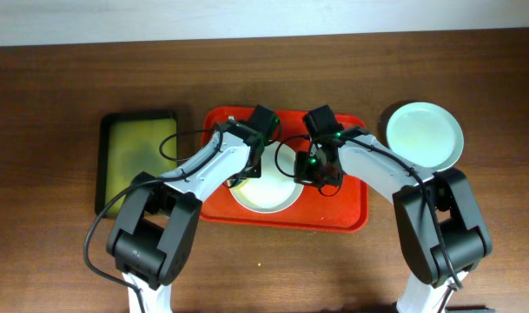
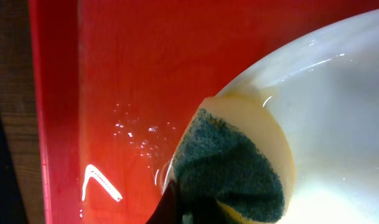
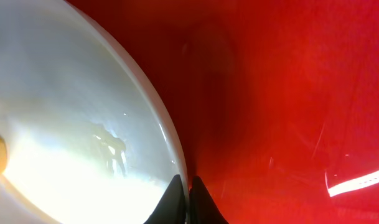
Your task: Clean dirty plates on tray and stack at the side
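Both arms crowd middle of red tray. Left pincer with sponge at plate left rim, right pincer closed at right rim. Tray rim blocks low sideways passes. Green tray fills left desk, side plate right. Free: far desk strip, front corners.

We are looking down on the surface, where the tray is sitting in the middle. The smaller tray is lying just beside it at 9 o'clock. An outer plate is resting on the surface at the tray's 2 o'clock. An inner plate is lying in the tray, toward its 7 o'clock. Our left hand is holding the sponge on the inner plate's 9 o'clock rim. Our right hand is gripping its 3 o'clock rim.
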`<state>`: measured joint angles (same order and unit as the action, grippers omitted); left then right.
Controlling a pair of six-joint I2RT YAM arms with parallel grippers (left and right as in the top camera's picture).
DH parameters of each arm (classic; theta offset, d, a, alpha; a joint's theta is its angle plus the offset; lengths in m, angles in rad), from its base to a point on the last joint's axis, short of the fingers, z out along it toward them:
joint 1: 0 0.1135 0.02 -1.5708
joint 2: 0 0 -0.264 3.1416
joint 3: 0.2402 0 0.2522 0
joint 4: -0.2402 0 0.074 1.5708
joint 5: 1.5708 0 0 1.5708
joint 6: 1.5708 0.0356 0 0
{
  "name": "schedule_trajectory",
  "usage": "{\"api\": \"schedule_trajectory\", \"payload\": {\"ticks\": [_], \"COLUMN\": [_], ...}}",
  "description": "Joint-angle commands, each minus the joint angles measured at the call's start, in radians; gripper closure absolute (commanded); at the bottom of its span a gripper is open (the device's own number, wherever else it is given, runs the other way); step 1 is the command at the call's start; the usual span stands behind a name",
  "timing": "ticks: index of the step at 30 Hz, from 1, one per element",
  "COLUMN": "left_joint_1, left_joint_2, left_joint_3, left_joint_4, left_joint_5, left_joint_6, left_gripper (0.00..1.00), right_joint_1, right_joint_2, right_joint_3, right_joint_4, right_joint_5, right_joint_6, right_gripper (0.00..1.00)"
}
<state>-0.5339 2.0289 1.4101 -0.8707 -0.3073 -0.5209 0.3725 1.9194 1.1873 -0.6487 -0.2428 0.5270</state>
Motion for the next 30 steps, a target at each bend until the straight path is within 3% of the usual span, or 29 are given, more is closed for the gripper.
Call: {"api": "schedule_trajectory", "payload": {"ticks": [1, 7, 11, 17, 23, 30], "left_joint_1": [0.036, 0.072, 0.18, 0.415, 0.563, 0.582], "left_joint_2": [-0.079, -0.278, -0.323, -0.252, -0.129, -0.037], "left_joint_3": [0.002, 0.003, 0.002, -0.026, -0.026, -0.026], "left_joint_4": [-0.026, -0.029, -0.045, -0.017, 0.011, 0.051], "left_joint_5": [-0.161, -0.074, -0.069, -0.044, 0.053, -0.002], "left_joint_6": [-0.013, -0.013, -0.013, -0.013, -0.024, -0.024], "left_gripper": [1.0, 1.0, 1.0, 1.0, 1.0, 0.97], "right_joint_1": [-0.012, -0.012, -0.011, 0.103, 0.297, 0.465], "right_joint_2": [0.002, -0.052, -0.118, -0.163, -0.163, -0.163], "right_joint_3": [-0.011, 0.042, 0.138, 0.348, 0.465, 0.469], "right_joint_4": [-0.023, -0.095, -0.214, -0.474, -0.595, -0.594], "right_joint_5": [0.082, 0.079, 0.14, 0.571, 1.02, 1.368], "right_joint_6": [0.002, -0.078, -0.132, -0.132, -0.136, -0.403], "right_gripper": [0.96, 0.96, 0.96, 0.96, 0.96, 0.96]}}
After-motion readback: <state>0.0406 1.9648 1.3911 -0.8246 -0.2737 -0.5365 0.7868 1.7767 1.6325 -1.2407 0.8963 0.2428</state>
